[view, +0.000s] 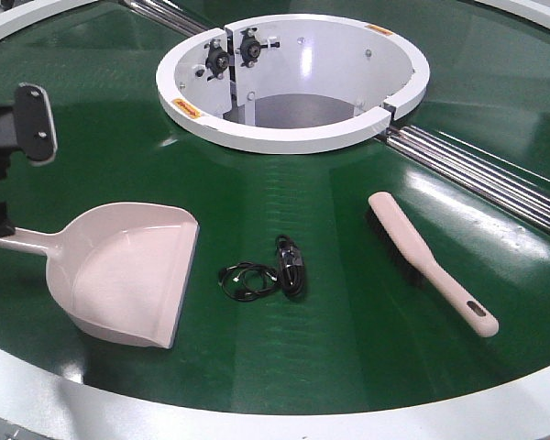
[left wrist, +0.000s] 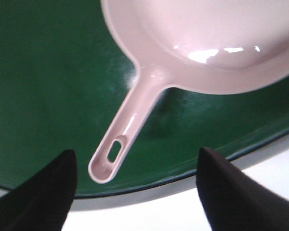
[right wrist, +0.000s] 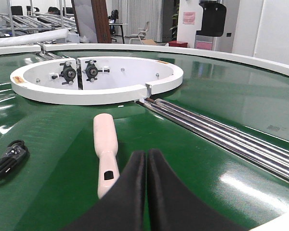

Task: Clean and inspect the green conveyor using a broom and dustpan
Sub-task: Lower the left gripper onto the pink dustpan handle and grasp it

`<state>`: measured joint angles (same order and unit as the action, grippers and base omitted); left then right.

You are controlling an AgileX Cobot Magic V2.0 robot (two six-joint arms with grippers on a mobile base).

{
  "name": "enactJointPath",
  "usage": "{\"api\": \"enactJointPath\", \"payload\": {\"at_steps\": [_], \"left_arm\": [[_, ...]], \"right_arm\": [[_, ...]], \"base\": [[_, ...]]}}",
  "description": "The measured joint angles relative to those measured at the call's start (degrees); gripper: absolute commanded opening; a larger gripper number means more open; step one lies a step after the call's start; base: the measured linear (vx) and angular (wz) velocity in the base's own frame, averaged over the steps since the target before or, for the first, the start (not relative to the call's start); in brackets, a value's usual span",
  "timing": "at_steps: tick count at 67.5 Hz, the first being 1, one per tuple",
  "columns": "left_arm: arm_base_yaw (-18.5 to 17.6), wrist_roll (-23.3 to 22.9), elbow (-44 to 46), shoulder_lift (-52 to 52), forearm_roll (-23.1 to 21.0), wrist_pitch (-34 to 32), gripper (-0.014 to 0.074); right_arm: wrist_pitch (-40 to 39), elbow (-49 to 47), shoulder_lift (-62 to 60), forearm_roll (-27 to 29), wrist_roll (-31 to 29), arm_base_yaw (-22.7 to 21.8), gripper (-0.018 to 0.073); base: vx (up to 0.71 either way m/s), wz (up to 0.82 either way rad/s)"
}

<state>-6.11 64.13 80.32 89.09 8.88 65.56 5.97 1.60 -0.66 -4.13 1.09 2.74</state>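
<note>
A: Green conveyor: where?
B: Under everything. Glossy belt, white hub far in the middle, metal rollers to the right.
A: And on it?
B: At near left, dustpan, flat, mouth towards the right. At near right, broom. Between them, black cable.
A: Left gripper?
B: Spread wide, empty, dustpan handle end between the fingers, not touching.
A: Right gripper?
B: Pressed together, nothing held, just right of the broom handle.
A: Step in hand?
B: Probably taking up both tools; no sweeping yet. Next: lower and close on the dustpan handle. On the right, open first, then shift left over the broom.
</note>
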Motion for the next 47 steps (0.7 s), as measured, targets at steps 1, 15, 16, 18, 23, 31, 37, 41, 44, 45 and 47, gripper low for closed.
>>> {"api": "enactJointPath", "payload": {"at_steps": [1,15,16,18,23,31,37,41,44,45,47], "left_arm": [[0.00,0.61,0.00,0.42,-0.07,0.19,0.0484],[0.00,2.28,0.00,5.66,1.32,1.95,0.0509],[0.00,2.32,0.00,5.92,1.52,1.87,0.0512],[0.00,2.32,0.00,6.38,1.83,1.68,0.0517],[0.00,2.32,0.05,7.29,2.48,1.22,0.0530],[0.00,2.39,0.21,9.05,3.20,0.43,0.0545],[0.00,2.51,0.38,10.44,4.03,-0.50,0.0546],[0.00,2.67,0.38,11.23,4.77,-1.06,0.0546],[0.00,2.85,0.38,11.70,5.70,-1.51,0.0546],[0.00,2.94,0.38,11.85,5.94,-1.69,0.0546],[0.00,2.99,0.38,12.16,6.55,-1.84,0.0546]], "right_arm": [[0.00,0.00,0.00,0.00,0.00,0.00,-0.0008],[0.00,0.00,0.00,0.00,0.00,0.00,-0.0008],[0.00,0.00,0.00,0.00,0.00,0.00,-0.0008],[0.00,0.00,0.00,0.00,0.00,0.00,-0.0008],[0.00,0.00,0.00,0.00,0.00,0.00,-0.0008],[0.00,0.00,0.00,0.00,0.00,0.00,-0.0008],[0.00,0.00,0.00,0.00,0.00,0.00,-0.0008],[0.00,0.00,0.00,0.00,0.00,0.00,-0.0008],[0.00,0.00,0.00,0.00,0.00,0.00,-0.0008],[0.00,0.00,0.00,0.00,0.00,0.00,-0.0008],[0.00,0.00,0.00,0.00,0.00,0.00,-0.0008]], "base": [[0.00,0.00],[0.00,0.00],[0.00,0.00],[0.00,0.00],[0.00,0.00],[0.00,0.00],[0.00,0.00],[0.00,0.00],[0.00,0.00],[0.00,0.00],[0.00,0.00]]}}
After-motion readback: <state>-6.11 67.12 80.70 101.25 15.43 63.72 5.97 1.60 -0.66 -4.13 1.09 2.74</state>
